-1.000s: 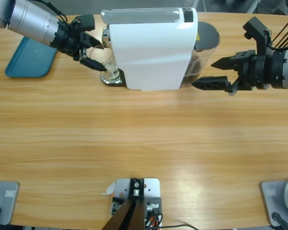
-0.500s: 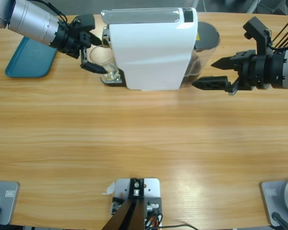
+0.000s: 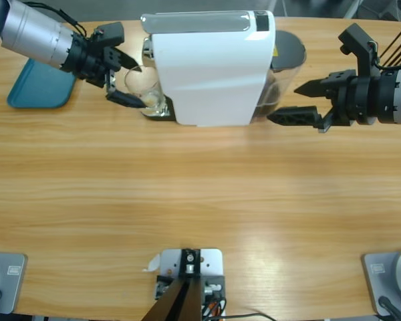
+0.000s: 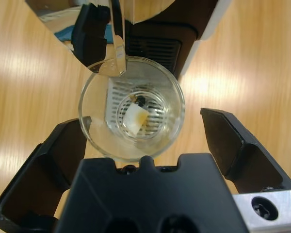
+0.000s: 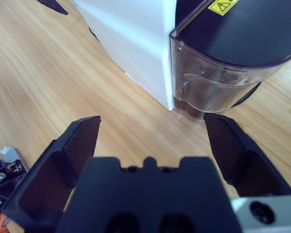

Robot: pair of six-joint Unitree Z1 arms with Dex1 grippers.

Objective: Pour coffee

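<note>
The left tool (image 4: 143,141) is sitting with its jaws spread wide around a small clear glass (image 4: 131,108), neither jaw touching it. The glass is standing on the drip grille under the spout of the white capsule coffee machine (image 3: 210,67) at the far edge of the counter (image 3: 200,200). No dark coffee is showing in the glass; only a pale reflection is lying at its bottom. To grip well, the jaws should be closing evenly on the lower wall, keeping the glass upright and clear of the spout. The right tool (image 5: 153,141) is waiting, jaws wide and empty, beside the machine's water tank (image 5: 233,58).
</note>
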